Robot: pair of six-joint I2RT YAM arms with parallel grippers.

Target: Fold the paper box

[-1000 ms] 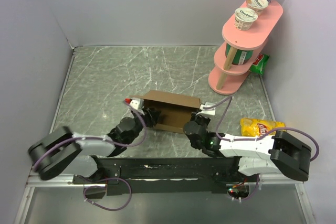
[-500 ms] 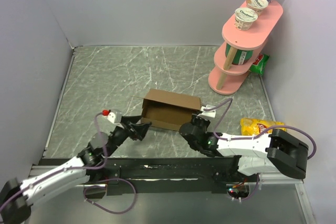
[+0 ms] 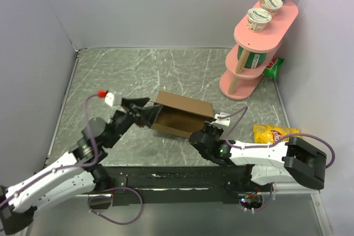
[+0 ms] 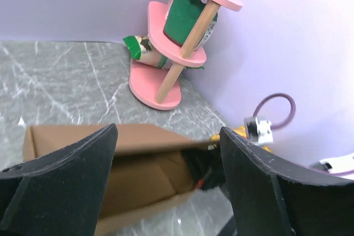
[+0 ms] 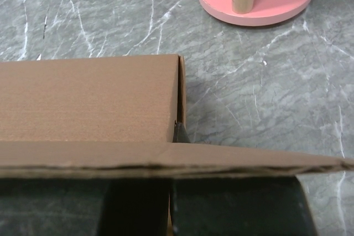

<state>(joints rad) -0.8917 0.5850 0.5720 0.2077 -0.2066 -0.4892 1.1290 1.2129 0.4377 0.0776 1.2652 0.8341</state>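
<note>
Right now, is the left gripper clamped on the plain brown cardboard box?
No: in the left wrist view the left gripper holds its black fingers wide apart, and the plain brown cardboard box sits ungripped beyond them.

Paper box (image 3: pixel 182 115) sitting mid-table (image 3: pixel 110 81). Tiered shelf (image 3: pixel 260 53) standing at box's 2 o'clock, three yogurt cups (image 3: pixel 259 20) resting on top tier. Chip bag (image 3: pixel 274 132) lying at 4 o'clock. Left gripper (image 3: pixel 147 113) sitting at 9 o'clock, right gripper (image 3: pixel 197 134) at 5.

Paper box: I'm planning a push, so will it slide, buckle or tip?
Probably light: the paper box is thin cardboard. Its unsupported open walls may flex. Low and wide, it should slide on the table, not tip.
</note>
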